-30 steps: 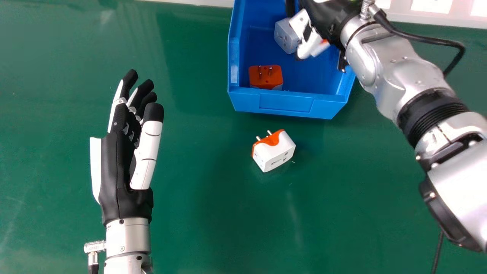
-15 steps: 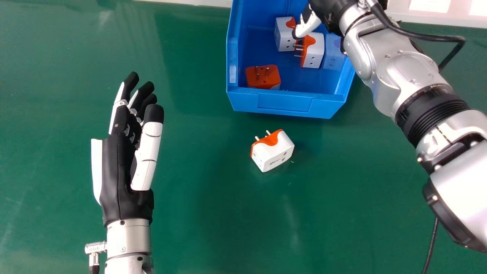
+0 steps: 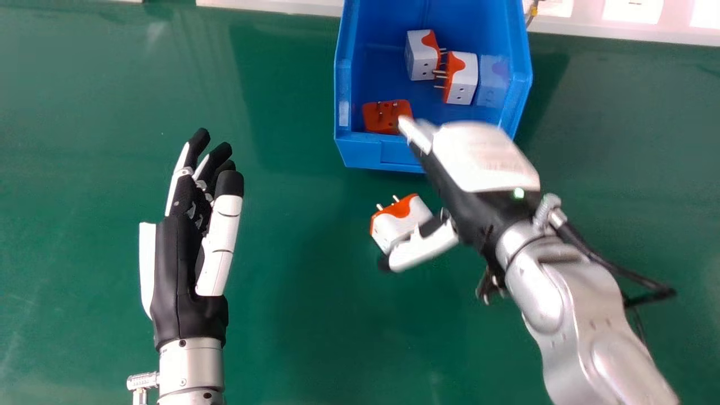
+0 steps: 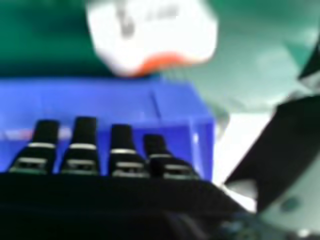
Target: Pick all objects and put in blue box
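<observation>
Right robot hand [image 3: 485, 157] now by box-edge [image 3: 363, 138]

The green surface [image 3: 304, 315] is glossy, with pale streaks of reflected light. Toward its far edge stands a blue box [image 3: 360, 153]; on the near side of that, not touching it, lies a white-and-orange plug [image 3: 388, 226].

Blue box [image 4: 75, 102] on green surface [image 4: 245, 75]; white adapter [image 4: 155, 32] (orange side toward box) near its edge. Right hand [image 3: 481, 157]: fingers [image 4: 84, 132] extended, thumb [image 4: 280, 150] apart.
</observation>
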